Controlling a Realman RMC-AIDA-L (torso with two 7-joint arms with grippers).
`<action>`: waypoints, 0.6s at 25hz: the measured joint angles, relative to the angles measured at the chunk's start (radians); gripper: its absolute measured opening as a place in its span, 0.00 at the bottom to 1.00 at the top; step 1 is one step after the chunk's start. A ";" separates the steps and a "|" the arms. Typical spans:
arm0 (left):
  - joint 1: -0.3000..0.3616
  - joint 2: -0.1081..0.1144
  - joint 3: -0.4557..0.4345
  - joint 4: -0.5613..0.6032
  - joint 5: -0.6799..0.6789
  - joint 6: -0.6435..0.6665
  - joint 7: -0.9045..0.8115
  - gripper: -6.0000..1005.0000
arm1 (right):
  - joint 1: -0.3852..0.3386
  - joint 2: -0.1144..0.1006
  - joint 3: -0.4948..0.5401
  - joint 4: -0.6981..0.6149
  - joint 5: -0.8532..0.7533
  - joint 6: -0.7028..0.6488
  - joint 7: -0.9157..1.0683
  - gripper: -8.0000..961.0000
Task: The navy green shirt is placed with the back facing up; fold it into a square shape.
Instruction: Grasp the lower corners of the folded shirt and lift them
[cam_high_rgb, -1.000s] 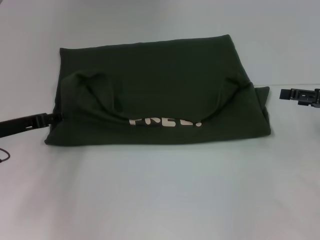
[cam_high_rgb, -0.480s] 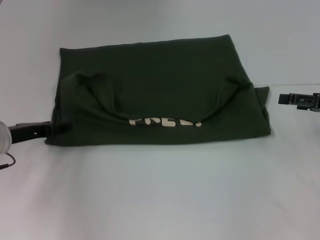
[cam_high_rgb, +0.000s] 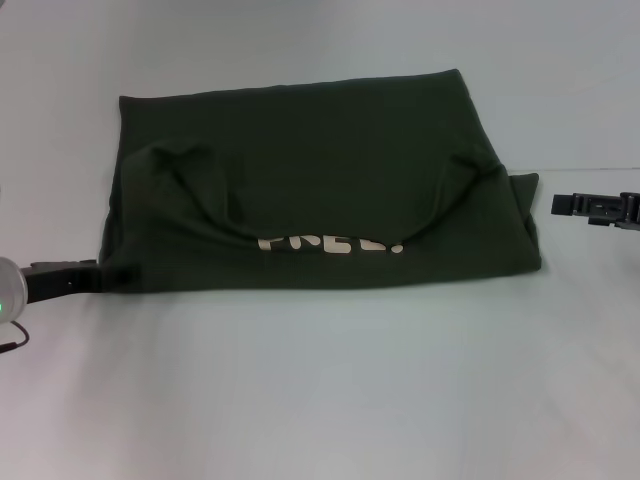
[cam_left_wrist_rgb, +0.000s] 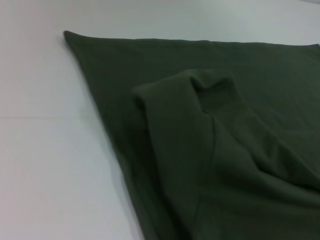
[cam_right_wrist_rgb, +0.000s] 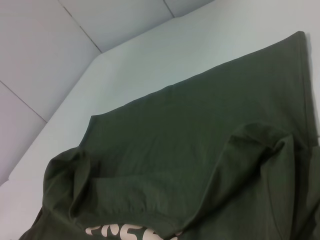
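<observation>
1. Head view: plain white desk (cam_high_rgb: 320, 400). The navy green shirt (cam_high_rgb: 310, 170) lies mid-desk, partly folded, with pale lettering (cam_high_rgb: 330, 243) peeking out. Left hand (cam_high_rgb: 95, 275) now sits at its near-left corner, nearer than before; right hand (cam_high_rgb: 570, 205) hovers just right. Can't tell either grip.
2. Left wrist view: a folded-over sleeve.
3. Right wrist view: the folds and the lettering.

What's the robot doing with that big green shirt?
It is folding the navy green shirt on the white table. The shirt is already partly folded, with some pale letters peeking out under a fold. The left gripper is at the shirt's near left corner, and the right gripper waits just beyond its right edge.
</observation>
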 joint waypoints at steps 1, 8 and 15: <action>-0.001 0.000 0.000 -0.004 0.000 -0.006 0.002 0.72 | 0.000 0.000 0.000 0.000 0.000 0.000 0.000 0.96; -0.010 0.006 0.001 -0.031 0.018 -0.023 -0.002 0.72 | 0.003 0.002 -0.001 0.001 -0.010 0.000 0.000 0.96; -0.015 0.008 0.001 -0.041 0.025 0.001 -0.002 0.71 | 0.003 0.002 0.000 0.001 -0.011 -0.002 0.001 0.95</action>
